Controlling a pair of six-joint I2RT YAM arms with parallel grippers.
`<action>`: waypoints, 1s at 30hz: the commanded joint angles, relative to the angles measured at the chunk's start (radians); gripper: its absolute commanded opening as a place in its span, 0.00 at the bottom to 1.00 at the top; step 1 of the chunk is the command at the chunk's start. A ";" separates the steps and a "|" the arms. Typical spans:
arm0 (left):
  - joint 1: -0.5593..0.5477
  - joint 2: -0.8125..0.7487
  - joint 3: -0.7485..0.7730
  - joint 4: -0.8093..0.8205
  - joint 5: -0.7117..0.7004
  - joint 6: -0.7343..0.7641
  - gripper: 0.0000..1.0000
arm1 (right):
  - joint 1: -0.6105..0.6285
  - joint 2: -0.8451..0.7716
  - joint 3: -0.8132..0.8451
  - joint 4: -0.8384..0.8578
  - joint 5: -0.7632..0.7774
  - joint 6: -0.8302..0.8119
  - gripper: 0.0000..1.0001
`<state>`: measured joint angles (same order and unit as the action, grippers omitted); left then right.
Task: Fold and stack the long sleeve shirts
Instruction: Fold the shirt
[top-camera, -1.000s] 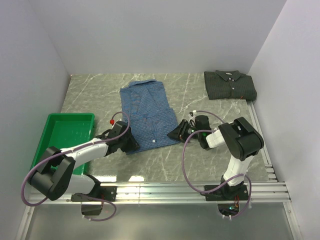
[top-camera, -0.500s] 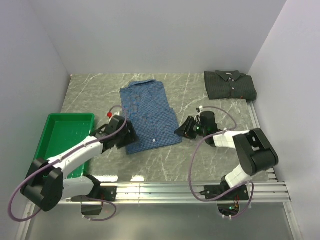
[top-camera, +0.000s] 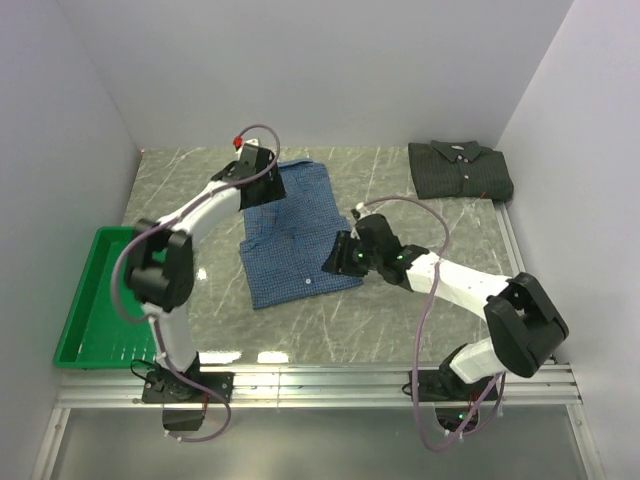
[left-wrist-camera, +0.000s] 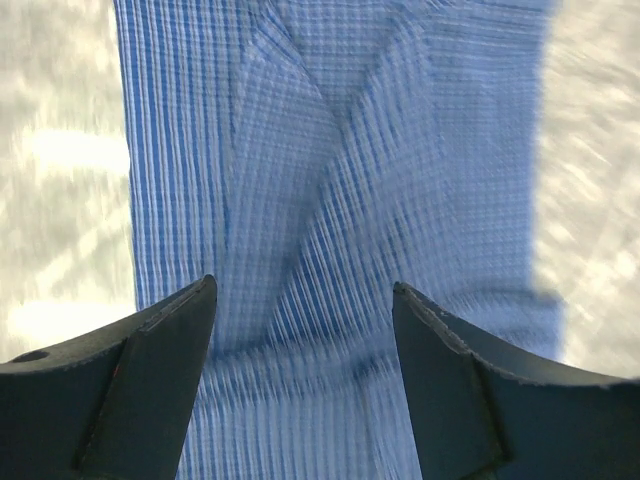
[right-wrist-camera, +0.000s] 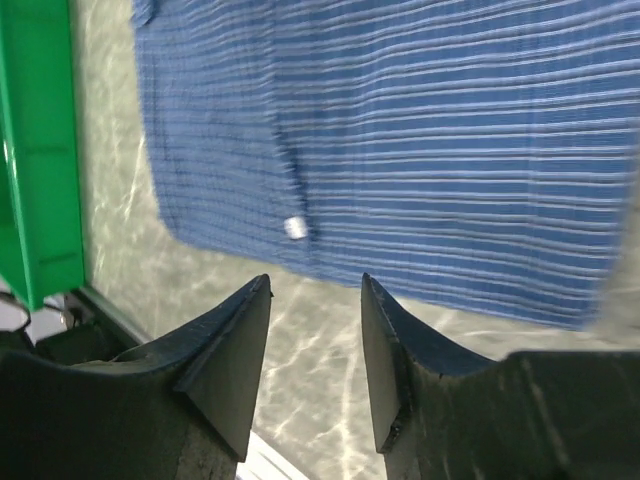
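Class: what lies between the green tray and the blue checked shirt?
In the top view, the left arm rises over that stretch of grey marbled table, between the green tray and the blue shirt.

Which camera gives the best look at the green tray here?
Top external: the green tray shows nearly whole, left of the blue shirt. The right wrist view catches only one wall; the left wrist view shows none of it.

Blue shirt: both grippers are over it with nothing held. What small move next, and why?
Probably lower the left gripper onto the collar and close. Its jaws stand open and empty above the collar end of the blue shirt; the right gripper hangs open at the near right edge. The shirt lies flat, apart from the folded dark shirt.
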<state>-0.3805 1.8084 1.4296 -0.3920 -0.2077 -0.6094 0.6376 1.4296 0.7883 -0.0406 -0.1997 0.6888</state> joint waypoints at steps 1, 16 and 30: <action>0.037 0.153 0.158 -0.025 -0.021 0.120 0.77 | 0.063 0.032 0.092 -0.056 0.089 0.012 0.50; 0.130 0.379 0.141 0.087 0.083 0.028 0.72 | 0.111 0.328 0.180 -0.013 0.137 0.032 0.50; 0.135 0.133 -0.205 0.028 0.148 -0.297 0.72 | -0.170 0.338 0.207 -0.237 0.102 -0.152 0.50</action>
<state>-0.2405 2.0262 1.3731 -0.2382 -0.1390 -0.7586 0.5449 1.7672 0.9825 -0.1146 -0.1421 0.6380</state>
